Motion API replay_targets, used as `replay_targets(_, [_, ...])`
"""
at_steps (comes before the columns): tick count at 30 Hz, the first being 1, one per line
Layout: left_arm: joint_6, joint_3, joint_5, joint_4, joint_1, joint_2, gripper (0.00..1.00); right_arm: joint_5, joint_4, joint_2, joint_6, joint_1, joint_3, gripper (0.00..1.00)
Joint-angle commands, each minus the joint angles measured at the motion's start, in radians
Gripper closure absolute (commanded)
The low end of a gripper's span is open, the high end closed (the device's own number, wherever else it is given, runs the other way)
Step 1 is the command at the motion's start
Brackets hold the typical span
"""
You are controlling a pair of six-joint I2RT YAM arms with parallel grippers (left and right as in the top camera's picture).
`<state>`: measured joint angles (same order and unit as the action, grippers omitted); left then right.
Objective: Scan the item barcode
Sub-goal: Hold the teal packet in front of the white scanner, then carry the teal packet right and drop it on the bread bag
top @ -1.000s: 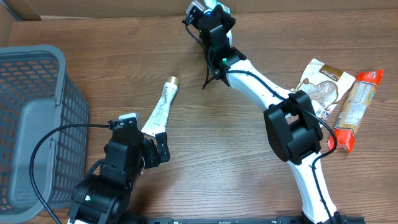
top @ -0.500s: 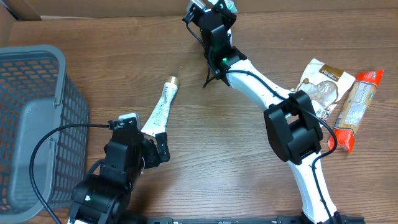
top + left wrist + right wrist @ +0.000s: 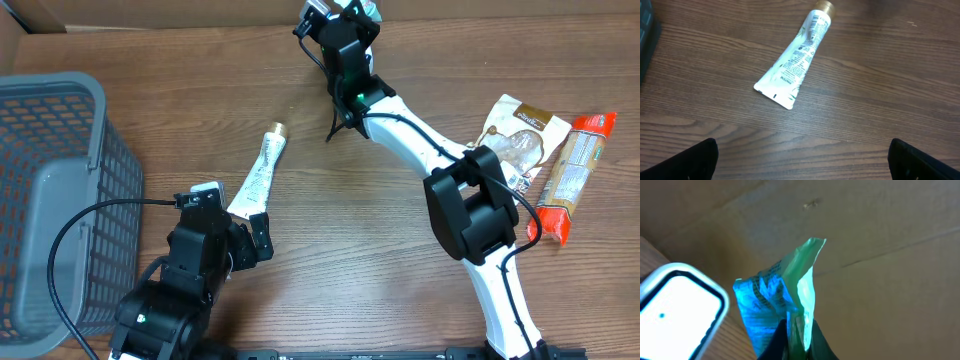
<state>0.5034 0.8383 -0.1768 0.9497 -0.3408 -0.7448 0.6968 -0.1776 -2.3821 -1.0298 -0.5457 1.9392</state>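
Right gripper (image 3: pixel 796 332) — green packet (image 3: pixel 775 300) half-hidden

Held item: green packet (image 3: pixel 785 295), crinkled, dark print on its left face, top corner pointing up.
Grip: right gripper (image 3: pixel 795 336) pinches the packet's bottom edge, jaws tight together.
Lower left: white device (image 3: pixel 677 305), rounded, dark rim, just beside the packet.
Background: cardboard wall (image 3: pixel 880 280).
Left edge: table (image 3: pixel 647 255), wood grain.
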Motion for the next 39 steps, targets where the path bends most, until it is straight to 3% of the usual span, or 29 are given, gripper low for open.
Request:
replay_targets(1, [0.017, 0.0, -0.014, -0.004, 0.0, -0.001, 0.0, 0.005, 0.05, 0.063, 0.122, -0.028, 0.016, 0.96])
replay_targets(8, [0.017, 0.0, -0.014, -0.004, 0.0, -0.001, 0.0, -0.14, 0.455, 0.306, 0.546, -0.029, 0.018, 0.96])
replay_targets(16, [0.017, 0.0, -0.014, -0.004, 0.0, -0.001, 0.0, -0.711, 0.971, 0.604, 1.153, 0.121, 0.018, 0.96])
replay_targets(19, [0.017, 0.0, -0.014, -0.004, 0.0, -0.001, 0.01, -0.916, 1.154, 0.65, 1.19, 0.243, 0.018, 0.96])
replay_targets(23, [0.017, 0.0, -0.014, -0.004, 0.0, -0.001, 0.0, -1.03, 1.36, 0.65, 1.19, 0.42, -0.018, 0.96])
replay_targets(29, [0.017, 0.0, -0.014, -0.004, 0.0, -0.001, 0.0, -1.035, 1.326, 0.65, 1.179, 0.646, -0.241, 0.96])
replay_targets(39, [0.017, 0.0, -0.014, -0.004, 0.0, -0.001, 0.0, -1.031, 1.001, 0.65, 1.213, 0.877, -0.629, 0.95])
